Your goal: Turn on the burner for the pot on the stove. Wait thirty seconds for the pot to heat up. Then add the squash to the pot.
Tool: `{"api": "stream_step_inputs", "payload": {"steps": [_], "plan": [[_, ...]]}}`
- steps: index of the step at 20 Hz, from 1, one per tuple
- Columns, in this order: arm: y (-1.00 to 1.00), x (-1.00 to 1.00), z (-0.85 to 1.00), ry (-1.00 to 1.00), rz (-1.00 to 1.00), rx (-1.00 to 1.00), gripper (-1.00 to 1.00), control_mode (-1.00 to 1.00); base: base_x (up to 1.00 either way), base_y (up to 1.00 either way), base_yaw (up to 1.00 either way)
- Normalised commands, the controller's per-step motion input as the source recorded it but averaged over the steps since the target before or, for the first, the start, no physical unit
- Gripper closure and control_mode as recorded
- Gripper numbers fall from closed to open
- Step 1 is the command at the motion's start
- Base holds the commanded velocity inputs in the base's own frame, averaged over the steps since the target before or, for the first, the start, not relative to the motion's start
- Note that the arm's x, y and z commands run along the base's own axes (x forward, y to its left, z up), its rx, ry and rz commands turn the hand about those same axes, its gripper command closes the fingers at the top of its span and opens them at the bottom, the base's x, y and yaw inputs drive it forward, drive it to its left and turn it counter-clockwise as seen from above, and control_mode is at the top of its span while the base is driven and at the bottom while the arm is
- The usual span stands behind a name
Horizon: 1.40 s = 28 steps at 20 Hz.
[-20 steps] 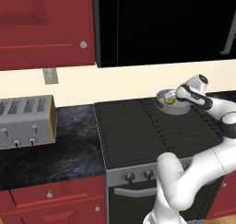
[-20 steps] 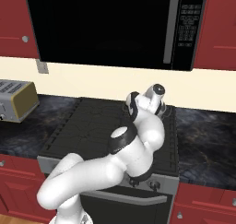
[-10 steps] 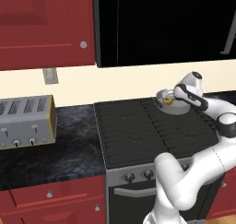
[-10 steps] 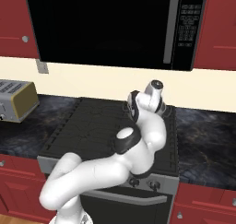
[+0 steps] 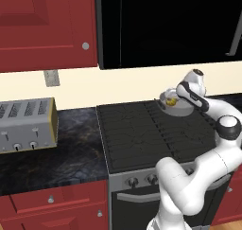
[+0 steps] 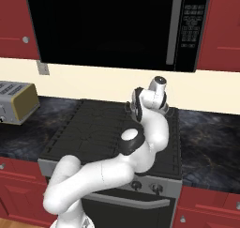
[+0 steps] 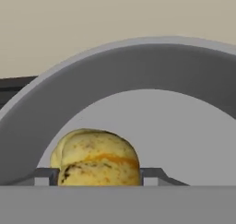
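Squash (image 7: 96,158), small, yellow and mottled with orange, sits clamped between the two dark fingertips (image 7: 46,176) of the gripper (image 7: 99,176), jaws closed snugly on either side of it. Directly behind and below the gripper curves the pale grey inside of the pot (image 7: 138,71), its rim arching over the squash. From the left base view, gripper (image 5: 171,101) reaches out over the pot (image 5: 182,110) at the far right of the stove (image 5: 137,134), yellow squash (image 5: 172,101) showing at its tip just inside the pot's opening. Well off to the gripper's left, silver toaster (image 5: 26,125) on dark speckled counter (image 5: 71,153). Above, black microwave (image 6: 108,25) between red cabinets (image 5: 45,25).
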Motion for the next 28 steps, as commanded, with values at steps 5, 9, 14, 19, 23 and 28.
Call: {"api": "stream_step_inputs", "payload": {"steps": [5,9,14,19,23,28], "plan": [[-0.12,0.00,-0.26,0.01,-0.08,0.01,-1.00,-1.00,0.00,0.00,0.00],[-0.51,-0.21,0.00,-0.02,-0.08,0.06,-1.00,-1.00,0.00,0.00,0.00],[-0.32,-0.16,0.00,-0.18,-0.05,0.04,-1.00,-1.00,0.00,0.00,0.00],[-0.01,-0.10,0.01,-0.19,0.00,0.00,-1.00,-1.00,0.00,0.00,0.00],[0.10,-0.13,0.00,-0.20,0.00,0.00,-1.00,-1.00,0.00,0.00,0.00],[0.04,-0.11,0.07,-0.22,0.00,0.00,-1.00,-1.00,0.00,0.00,0.00]]}}
